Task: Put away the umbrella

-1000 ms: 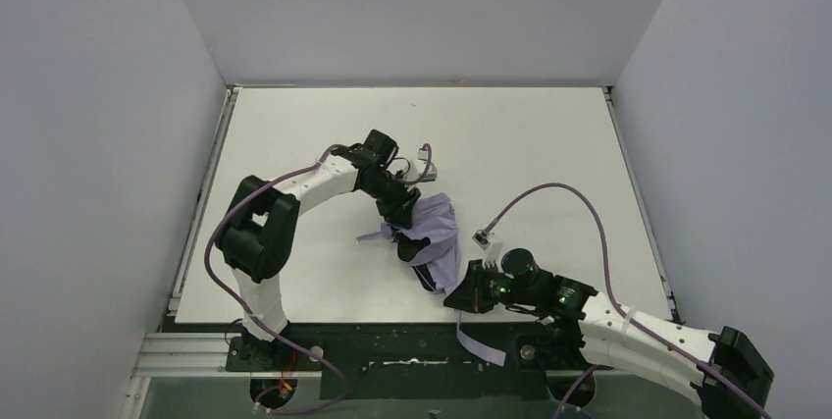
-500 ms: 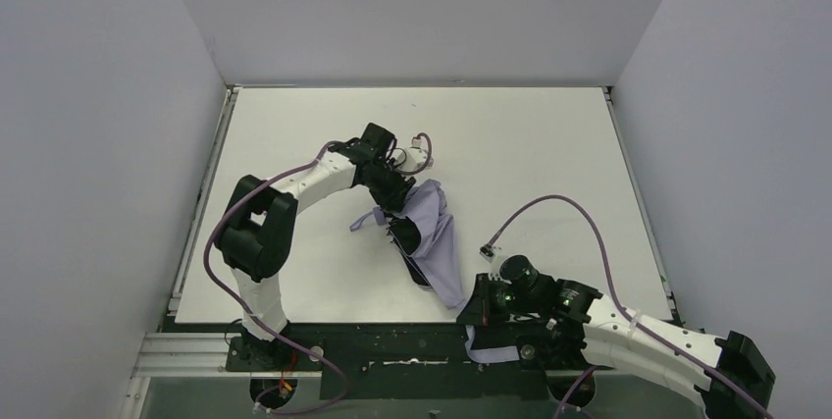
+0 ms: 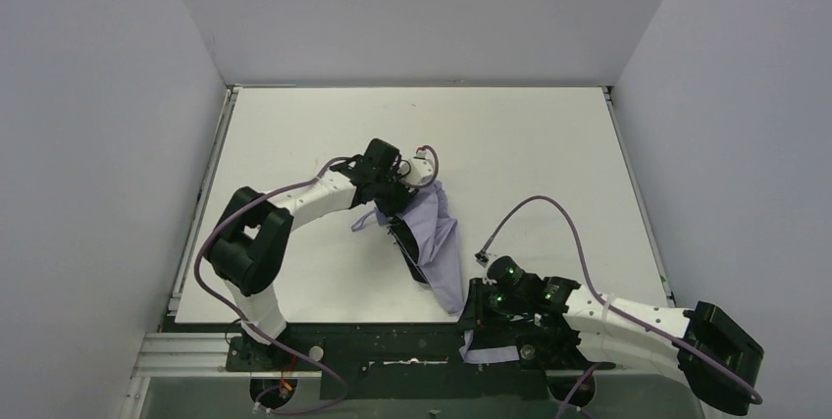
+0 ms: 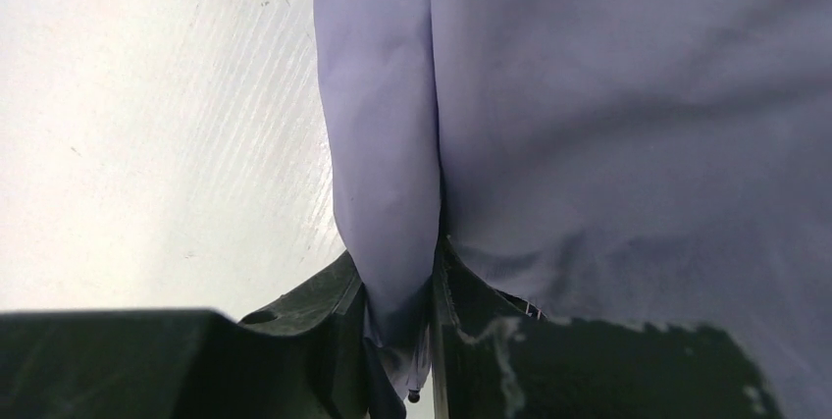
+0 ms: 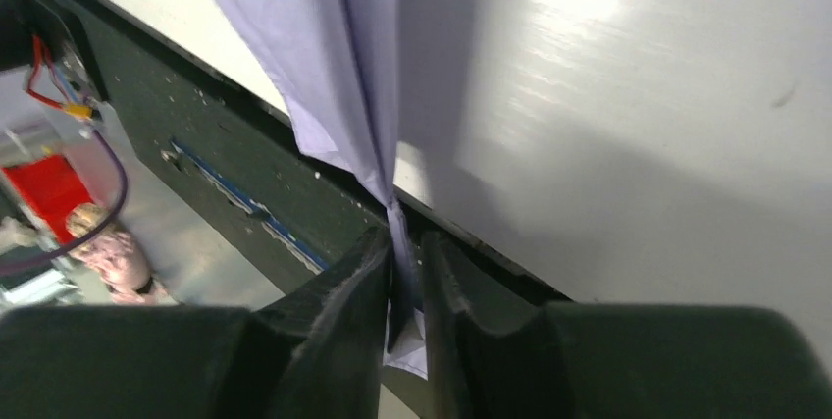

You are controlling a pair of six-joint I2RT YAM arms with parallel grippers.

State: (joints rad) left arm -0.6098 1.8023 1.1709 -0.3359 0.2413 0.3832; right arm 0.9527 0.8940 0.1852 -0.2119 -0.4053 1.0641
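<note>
Right gripper (image 5: 404,257) has drawn back toward the near edge over the last second, and the bunched canopy has pulled out into a long wedge. Left gripper (image 4: 397,287) has shifted a bit farther up the table.

Right gripper: clenched on a thin fold of lavender fabric, the pinch clear in the right wrist view, sitting right over the table's near edge. A loose tail of fabric (image 3: 481,348) hangs past that edge over the dark base rail (image 3: 392,340).

Left gripper: also clenched, with a thick fold of canopy caught between its fingers (image 4: 471,311). It holds the far end of the cloth.

The umbrella (image 3: 437,237) lies on the white table (image 3: 549,144), near the middle and toward the front, stretched between the two grippers. Its long axis runs diagonally from far-left, at the left gripper, to near-right, at the right gripper. Dark parts (image 3: 412,252), likely shaft or strap, lie just beside the left gripper, along the cloth's left side. The handle can't be made out.

Judgement: the canopy is still loose, not wrapped, so the task is early to midway. The left arm is nearer the umbrella's bulk; the right holds only the tip corner. From the right gripper the body lies away and to the left, so gathering means bringing that corner back along the diagonal. Risk: the thin fold slips out, or the cloth drags off the edge.
</note>
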